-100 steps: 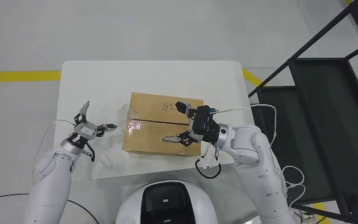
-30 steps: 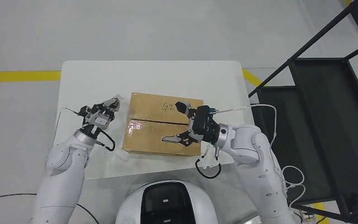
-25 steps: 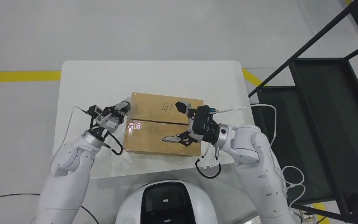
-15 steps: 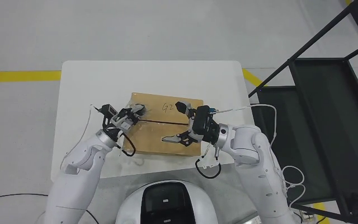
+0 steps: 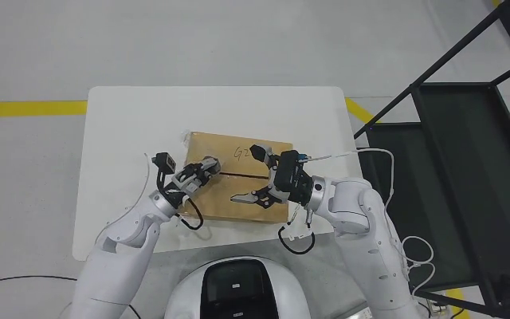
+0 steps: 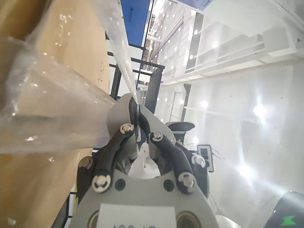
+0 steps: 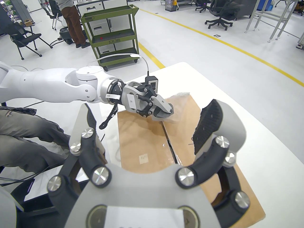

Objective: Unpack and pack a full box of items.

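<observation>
A closed cardboard box (image 5: 227,195) lies in the middle of the white table (image 5: 135,135). My left gripper (image 5: 213,165) sits over the box's left half, near the centre seam, shut on a strip of clear tape (image 6: 59,100). The strip runs from the pinched fingertips (image 6: 135,106) back to the cardboard (image 6: 78,36). In the right wrist view the left gripper (image 7: 168,112) rests low on the box top (image 7: 147,148) with crumpled clear film at its tip. My right gripper (image 5: 245,175) hangs open above the box's right half, nothing between its fingers (image 7: 213,110).
A black metal rack (image 5: 446,159) stands just off the table's right side. A black cable loop (image 5: 295,239) hangs under the right wrist near the table's front edge. Bare table lies behind and left of the box.
The left arm swung in from the table's left side to the box, shut on the tape and carried it across the top toward the centre. The right arm stayed still.
</observation>
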`<state>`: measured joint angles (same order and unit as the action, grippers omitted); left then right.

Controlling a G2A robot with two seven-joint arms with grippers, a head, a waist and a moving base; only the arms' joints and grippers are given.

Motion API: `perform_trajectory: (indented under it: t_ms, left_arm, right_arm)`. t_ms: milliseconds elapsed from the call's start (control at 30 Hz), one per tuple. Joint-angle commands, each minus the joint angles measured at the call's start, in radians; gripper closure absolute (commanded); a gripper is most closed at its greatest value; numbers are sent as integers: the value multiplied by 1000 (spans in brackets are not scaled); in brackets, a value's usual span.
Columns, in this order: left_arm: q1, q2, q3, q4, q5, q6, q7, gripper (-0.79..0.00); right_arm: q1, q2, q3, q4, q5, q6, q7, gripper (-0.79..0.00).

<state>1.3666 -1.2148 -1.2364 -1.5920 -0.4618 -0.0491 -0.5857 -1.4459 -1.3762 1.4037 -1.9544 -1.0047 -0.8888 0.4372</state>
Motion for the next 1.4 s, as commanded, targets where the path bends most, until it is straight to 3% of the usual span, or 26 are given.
perform_trajectory:
  t_ms: [0, 67, 133, 333, 533, 600, 667, 700, 733, 867, 1367]
  left_arm:
    - [-3, -1, 7, 3, 13, -5, 6, 0]
    - [-9, -2, 12, 7, 32, -14, 18, 0]
    - [-15, -3, 18, 13, 43, -20, 29, -58]
    - [-28, -4, 19, 24, 60, -24, 38, 0]
    - [-23, -2, 0, 15, 44, -30, 32, 0]
    - [-21, -1, -3, 13, 45, -29, 27, -86]
    - [-20, -1, -5, 11, 46, -29, 20, -274]
    - [-20, 0, -6, 10, 48, -29, 16, -449]
    - [-20, 0, -7, 8, 50, -30, 13, -785]
    - [-22, 1, -6, 0, 66, -24, 8, -785]
    - [1, 5, 2, -66, 76, -6, -33, -785]
  right_arm:
    - [0, 0, 0, 0, 0, 0, 0, -785]
    - [0, 0, 0, 0, 0, 0, 0, -785]
    - [0, 0, 0, 0, 0, 0, 0, -785]
    - [-14, 6, 4, -50, -8, 8, 9, -785]
    - [-94, 26, 156, -223, 29, 38, -29, -785]
    - [-150, 34, 225, -257, 44, 25, -37, -785]
    - [-214, 41, 300, -281, 60, 21, -50, -785]
    - [-246, 43, 334, -292, 79, 17, -70, -785]
    - [-277, 44, 369, -297, 96, 18, -100, -785]
    - [-379, 45, 459, -304, 94, 26, -192, -785]
    - [-379, 45, 459, -304, 94, 26, -192, -785]
